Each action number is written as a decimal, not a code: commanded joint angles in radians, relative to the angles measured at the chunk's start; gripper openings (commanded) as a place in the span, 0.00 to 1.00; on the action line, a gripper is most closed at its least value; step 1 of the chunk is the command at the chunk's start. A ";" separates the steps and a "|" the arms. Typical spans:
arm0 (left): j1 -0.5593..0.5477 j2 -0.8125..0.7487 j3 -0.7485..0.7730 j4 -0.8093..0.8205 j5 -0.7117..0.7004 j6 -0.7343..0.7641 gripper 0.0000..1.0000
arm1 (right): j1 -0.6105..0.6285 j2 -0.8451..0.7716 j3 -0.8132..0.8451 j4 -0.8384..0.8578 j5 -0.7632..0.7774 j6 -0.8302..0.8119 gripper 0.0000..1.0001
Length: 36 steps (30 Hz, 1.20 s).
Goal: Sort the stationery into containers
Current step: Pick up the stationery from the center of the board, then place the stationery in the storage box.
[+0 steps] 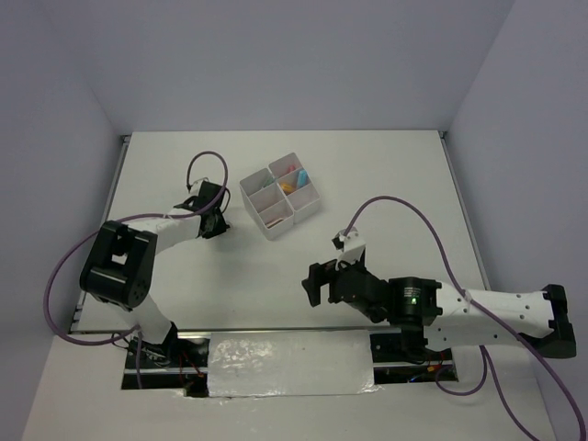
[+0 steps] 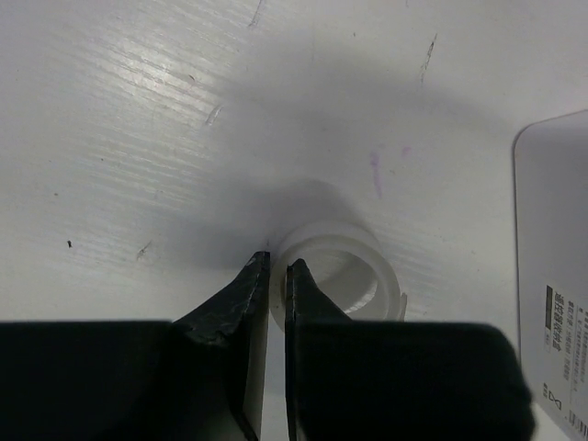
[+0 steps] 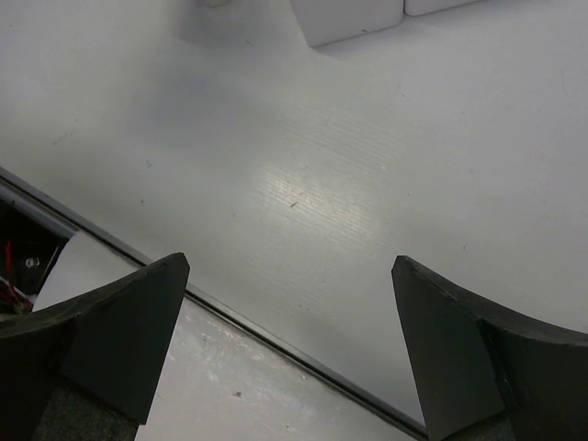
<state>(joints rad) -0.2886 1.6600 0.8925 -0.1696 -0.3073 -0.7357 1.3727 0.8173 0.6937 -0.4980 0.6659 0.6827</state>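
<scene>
A small white tape roll lies on the table, left of the organiser. My left gripper is shut on the roll's wall, one finger outside the ring and one inside it. From above, the left gripper sits just left of the white six-compartment organiser, and the roll is hidden under it. Pink pieces lie in the organiser's far right compartment, orange and blue ones in the middle right one. My right gripper hangs open over the near middle of the table, with nothing between its fingers in the right wrist view.
The organiser's side wall with a printed label stands close to the right of the tape roll. Its near corner shows at the top of the right wrist view. A metal strip marks the table's near edge below the right gripper.
</scene>
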 commanded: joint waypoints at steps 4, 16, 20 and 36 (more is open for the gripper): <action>-0.001 -0.126 -0.062 0.018 0.065 0.004 0.00 | -0.072 0.016 0.030 0.105 -0.078 0.014 1.00; -0.371 -0.862 -0.490 0.372 0.097 -0.106 0.00 | -0.139 0.212 0.165 0.340 -0.269 0.024 0.96; -0.420 -0.999 -0.564 0.482 0.149 -0.108 0.00 | -0.141 0.270 0.213 0.346 -0.238 0.067 0.88; -0.463 -1.039 -0.641 0.665 0.243 -0.111 0.00 | -0.141 0.451 0.309 0.352 -0.269 0.061 0.72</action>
<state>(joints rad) -0.7433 0.6163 0.2565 0.3981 -0.0864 -0.8417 1.2362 1.2472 0.9428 -0.1448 0.3950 0.7433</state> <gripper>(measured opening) 0.195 0.722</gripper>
